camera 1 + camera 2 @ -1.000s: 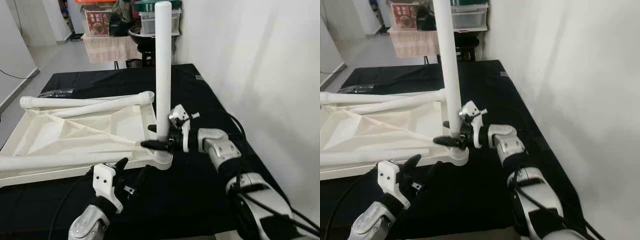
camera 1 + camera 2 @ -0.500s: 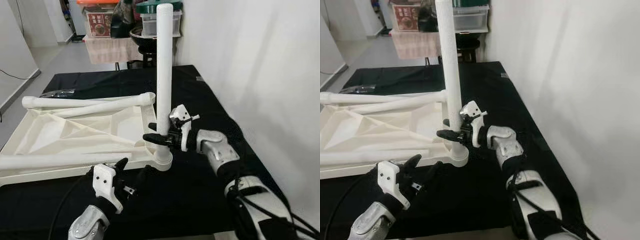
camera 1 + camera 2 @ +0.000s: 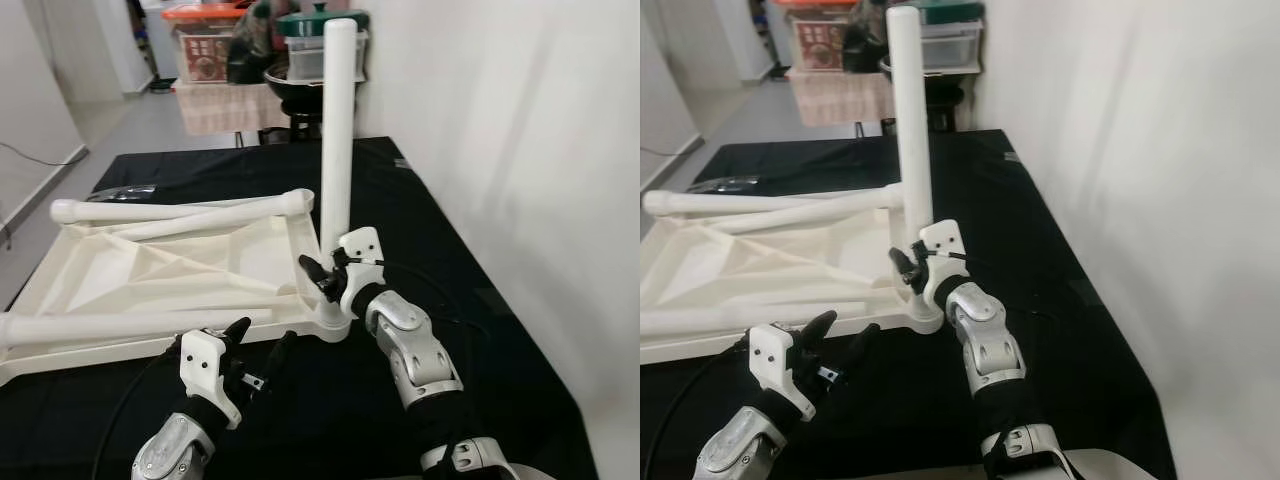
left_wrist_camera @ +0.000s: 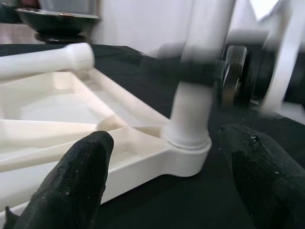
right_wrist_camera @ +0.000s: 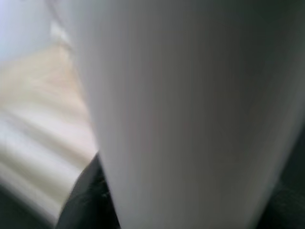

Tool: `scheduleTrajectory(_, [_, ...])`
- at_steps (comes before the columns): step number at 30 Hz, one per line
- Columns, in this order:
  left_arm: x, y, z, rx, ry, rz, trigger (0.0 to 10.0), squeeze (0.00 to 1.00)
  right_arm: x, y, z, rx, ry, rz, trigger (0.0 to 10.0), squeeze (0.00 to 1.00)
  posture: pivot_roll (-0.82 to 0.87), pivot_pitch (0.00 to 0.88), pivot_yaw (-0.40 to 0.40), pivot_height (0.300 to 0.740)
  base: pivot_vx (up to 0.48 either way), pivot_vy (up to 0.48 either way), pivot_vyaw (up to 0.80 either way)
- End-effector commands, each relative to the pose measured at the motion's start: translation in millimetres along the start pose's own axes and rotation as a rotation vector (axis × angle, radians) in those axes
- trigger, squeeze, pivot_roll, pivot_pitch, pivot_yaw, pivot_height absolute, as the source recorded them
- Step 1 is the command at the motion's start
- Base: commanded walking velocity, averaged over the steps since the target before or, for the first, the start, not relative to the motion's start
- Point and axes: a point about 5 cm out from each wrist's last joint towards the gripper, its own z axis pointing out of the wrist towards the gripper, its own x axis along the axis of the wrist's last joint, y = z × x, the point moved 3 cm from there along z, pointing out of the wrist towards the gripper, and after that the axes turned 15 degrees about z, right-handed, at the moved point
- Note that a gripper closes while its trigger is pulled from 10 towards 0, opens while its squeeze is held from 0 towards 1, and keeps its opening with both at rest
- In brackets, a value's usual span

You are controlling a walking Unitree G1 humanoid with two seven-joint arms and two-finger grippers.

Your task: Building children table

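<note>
An upturned white children's tabletop [image 3: 150, 275] lies on a black-covered table. One white leg [image 3: 336, 130] stands upright in the near right corner socket [image 3: 334, 323]. My right gripper [image 3: 320, 278] is shut on that leg just above the socket; the leg [image 5: 190, 105] looks blurred and very close in the right wrist view. My left gripper [image 3: 254, 345] hovers open in front of the same corner, its black fingers [image 4: 71, 186] spread either side of the socket [image 4: 187, 148], touching nothing. Two loose legs [image 3: 190, 207] lie across the far rim, and another leg [image 3: 110, 325] lies along the near rim.
A white wall [image 3: 500, 150] runs close along the table's right side. Black cloth [image 3: 420, 210] lies bare right of the tabletop and in front [image 3: 330, 400]. Storage boxes and a pot [image 3: 300, 40] stand behind the table. A dark item [image 3: 120, 190] lies at the far left.
My right forearm has swung from the right side round to the front of the leg, with the gripper staying on the leg's base. The head view shifted slightly. The left gripper holds still.
</note>
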Motion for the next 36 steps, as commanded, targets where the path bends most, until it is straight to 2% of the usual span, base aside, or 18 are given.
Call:
scheduleTrajectory(1, [-1,-0.4,-0.5,0.001,-0.01,0.016,10.0,0.0,-3,-8.9,5.5,0.103,-0.034,0.028,10.0,1.0,0.02,0.0,-0.005,0.74,0.0,0.0,0.0])
scheduleTrajectory(2, [-1,-0.4,-0.5,0.001,-0.01,0.016,10.0,0.0,-3,-8.9,5.5,0.103,-0.034,0.028,10.0,1.0,0.02,0.0,-0.005,0.74,0.0,0.0,0.0])
scheduleTrajectory(4, [-1,0.2,0.3,-0.001,-0.009,0.013,10.0,0.0,24,-26.9,5.6,0.311,0.003,-0.028,10.0,1.0,0.02,0.0,-0.003,0.74,0.0,0.0,0.0])
scheduleTrajectory(5, [-1,0.2,0.3,-0.001,-0.009,0.013,10.0,0.0,24,-26.9,5.6,0.311,0.003,-0.028,10.0,1.0,0.02,0.0,-0.003,0.74,0.0,0.0,0.0])
scheduleTrajectory(7, [-1,0.6,0.9,-0.004,-0.01,0.012,10.0,0.0,40,-37.6,-0.4,0.475,-0.007,-0.107,10.0,1.0,0.03,0.0,-0.003,0.74,0.0,0.0,0.0])
scheduleTrajectory(8, [-1,0.8,1.3,-0.005,-0.01,0.011,10.0,0.0,44,-38.5,-1.2,0.545,-0.037,-0.135,10.0,0.0,0.03,0.0,-0.005,0.74,0.0,0.0,0.0])
scheduleTrajectory(9, [-1,0.8,1.3,-0.005,-0.01,0.011,10.0,0.0,44,-38.5,-1.2,0.545,-0.037,-0.135,10.0,0.0,0.03,0.0,-0.005,0.74,0.0,0.0,0.0])
scheduleTrajectory(11, [-2,1.4,1.9,-0.005,-0.01,0.012,10.0,0.0,45,-38.6,-2.1,0.68,-0.142,-0.182,10.0,0.0,0.04,0.0,-0.012,0.74,0.0,0.0,0.0])
scheduleTrajectory(15, [-2,1.8,1.9,-0.005,-0.011,0.013,10.0,0.0,45,-38.9,-1.0,0.702,-0.168,-0.184,10.0,0.0,0.05,0.0,-0.015,0.74,0.0,0.0,0.0])
scheduleTrajectory(18, [-2,2.8,2.0,-0.004,-0.012,0.015,10.0,0.0,50,-42.5,6.2,0.729,-0.178,-0.113,10.0,0.0,0.06,0.0,-0.017,0.74,0.0,0.0,0.0])
scheduleTrajectory(19, [-2,3.3,2.1,-0.004,-0.013,0.015,10.0,0.0,51,-43.5,8.4,0.736,-0.185,-0.085,7.5,0.0,0.06,0.0,-0.018,0.74,0.0,0.0,0.0])
scheduleTrajectory(20, [-2,4.3,2.5,-0.005,-0.013,0.014,10.0,0.0,47,-42.3,9.1,0.742,-0.21,-0.076,0.0,0.0,0.06,0.0,-0.02,0.74,0.0,0.0,0.0])
scheduleTrajectory(27, [-1,6.1,3.0,-0.006,-0.01,0.011,10.0,0.0,42,-34.9,8.0,0.72,-0.217,-0.063,0.0,0.0,0.06,0.0,-0.024,0.74,0.0,0.0,0.0])
scheduleTrajectory(31, [0,7.3,2.6,-0.004,-0.007,0.008,10.0,0.0,39,-12.5,4.3,0.586,-0.15,-0.068,0.0,0.0,0.05,0.0,-0.024,0.74,0.0,0.0,0.0])
scheduleTrajectory(33, [0,7.5,2.5,-0.004,-0.006,0.008,10.0,0.0,38,-9.5,3.9,0.568,-0.142,-0.063,0.0,0.0,0.05,0.0,-0.024,0.74,0.0,0.0,0.0])
scheduleTrajectory(34, [0,7.3,1.6,-0.004,-0.006,0.008,10.0,0.0,29,0.3,6.6,0.432,-0.127,-0.027,0.0,0.0,0.04,0.0,-0.036,0.74,0.0,0.0,0.0])
scheduleTrajectory(35, [0,7.3,1.6,-0.004,-0.006,0.008,10.0,0.0,29,0.3,6.6,0.432,-0.127,-0.027,0.0,0.0,0.04,0.0,-0.036,0.74,0.0,0.0,0.0])
scheduleTrajectory(36, [0,7.1,1.0,-0.003,-0.006,0.008,10.0,0.0,22,7.8,7.5,0.33,-0.119,-0.003,0.0,0.0,0.04,0.0,-0.036,0.74,0.0,0.0,0.0])
